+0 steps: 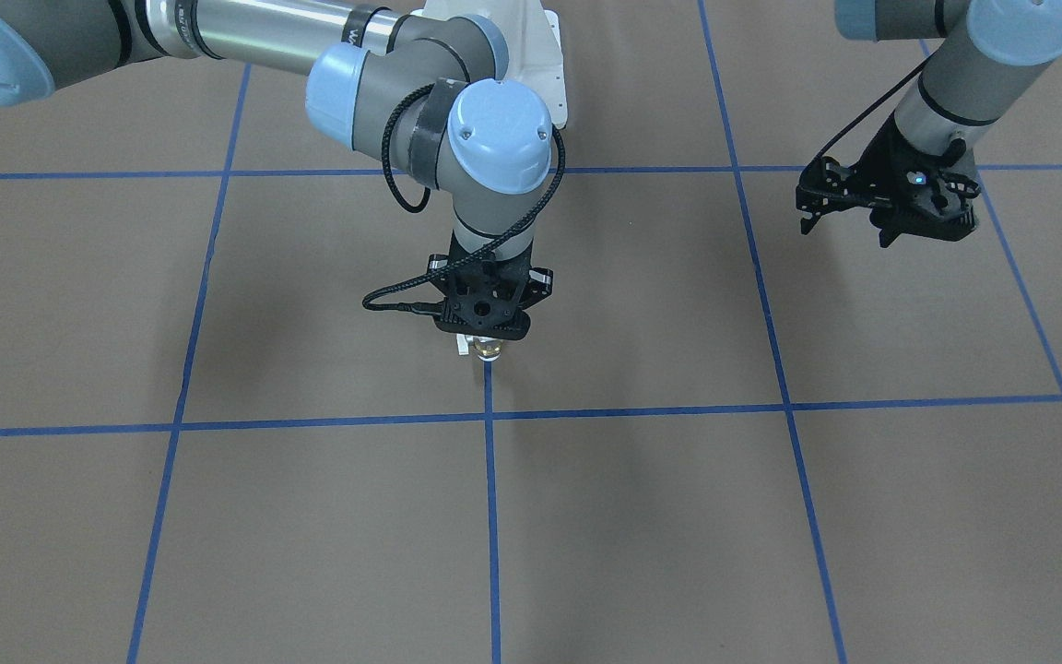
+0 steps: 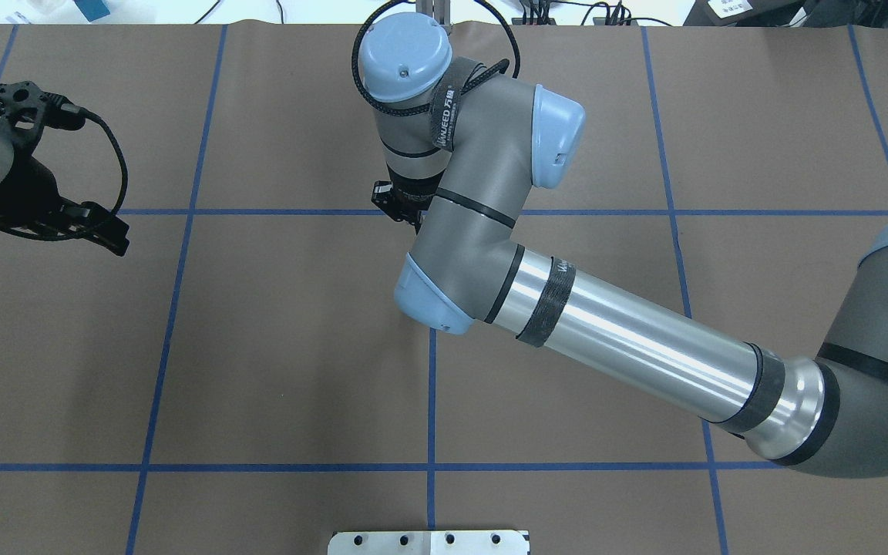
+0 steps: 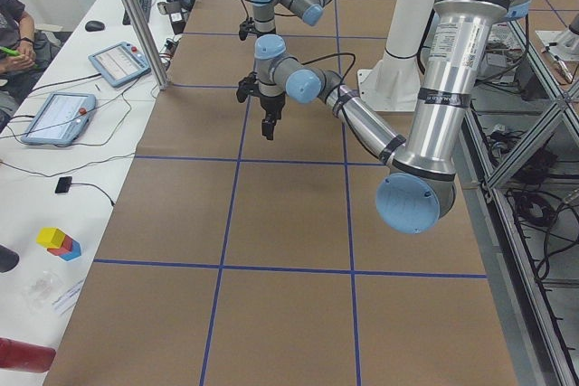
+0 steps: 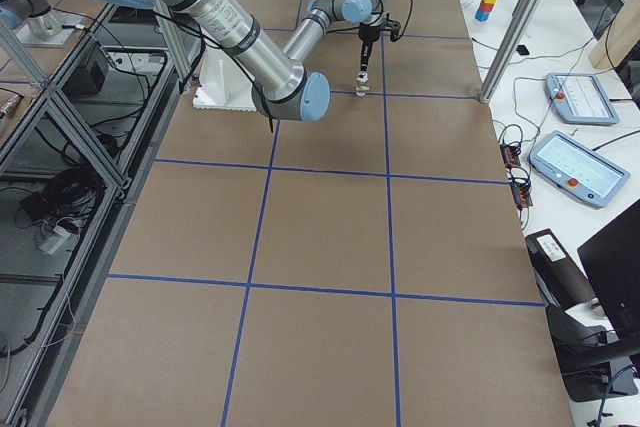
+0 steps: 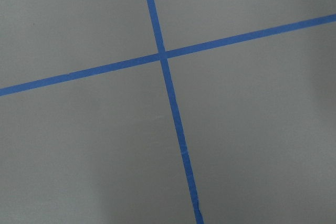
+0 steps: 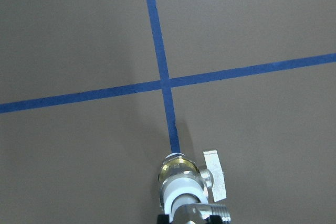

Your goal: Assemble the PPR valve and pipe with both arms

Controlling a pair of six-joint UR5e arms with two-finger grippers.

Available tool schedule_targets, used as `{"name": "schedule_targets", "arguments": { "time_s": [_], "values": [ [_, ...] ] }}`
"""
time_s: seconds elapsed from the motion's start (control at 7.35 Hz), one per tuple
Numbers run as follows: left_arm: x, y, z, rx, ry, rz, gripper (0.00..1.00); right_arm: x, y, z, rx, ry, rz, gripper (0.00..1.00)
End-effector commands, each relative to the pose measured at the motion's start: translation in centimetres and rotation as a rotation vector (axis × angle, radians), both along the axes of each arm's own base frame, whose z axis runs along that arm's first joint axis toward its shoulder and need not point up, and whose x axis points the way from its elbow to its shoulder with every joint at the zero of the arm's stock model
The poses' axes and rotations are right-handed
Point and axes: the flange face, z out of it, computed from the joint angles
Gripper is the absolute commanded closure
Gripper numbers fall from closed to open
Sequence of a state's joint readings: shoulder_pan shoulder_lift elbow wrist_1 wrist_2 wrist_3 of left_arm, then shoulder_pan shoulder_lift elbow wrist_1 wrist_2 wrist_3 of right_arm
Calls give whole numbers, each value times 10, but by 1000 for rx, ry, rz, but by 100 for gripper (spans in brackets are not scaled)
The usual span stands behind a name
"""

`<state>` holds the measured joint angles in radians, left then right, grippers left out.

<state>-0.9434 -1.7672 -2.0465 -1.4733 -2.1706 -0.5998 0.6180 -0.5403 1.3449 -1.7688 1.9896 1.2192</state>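
Right gripper (image 1: 485, 332) points straight down over the table (image 1: 310, 544), its jaws closed on the valve (image 1: 487, 348), brass end lowest. Contact between valve and table cannot be judged. In the right wrist view, the valve's small handle sits at 3 o'clock of the brass, and the silver pipe (image 6: 205, 214) touches the white end at 6 o'clock, cut off by the frame edge. A blue tape crossing (image 6: 165, 83) lies at 12 o'clock of the valve. In the front view, the left gripper (image 1: 889, 235) hangs at 2 o'clock of the right, well apart, jaws wide open and holding nothing.
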Motion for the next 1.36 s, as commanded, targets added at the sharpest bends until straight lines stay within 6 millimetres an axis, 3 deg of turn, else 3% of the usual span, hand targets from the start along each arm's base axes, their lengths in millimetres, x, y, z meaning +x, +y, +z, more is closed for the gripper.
{"name": "schedule_targets", "arguments": {
  "time_s": [0.0,0.14,0.54,0.82,0.95,1.22],
  "values": [
    [0,0,0,-1,0,-1,1,0,-1,2,-1,3,-1,17],
    [0,0,0,-1,0,-1,1,0,0,0,-5,1,5,1],
    [0,0,-1,-2,1,-1,1,2,-1,-6,3,-8,4,1],
    [0,0,-2,1,3,0,1,25,-3,-25,17,-54,26,0],
    [-4,-1,-1,4,3,-4,1,62,-9,-27,8,-100,43,0],
    [-29,-5,2,8,24,-3,1,167,28,68,25,-128,69,0]
  ]
}}
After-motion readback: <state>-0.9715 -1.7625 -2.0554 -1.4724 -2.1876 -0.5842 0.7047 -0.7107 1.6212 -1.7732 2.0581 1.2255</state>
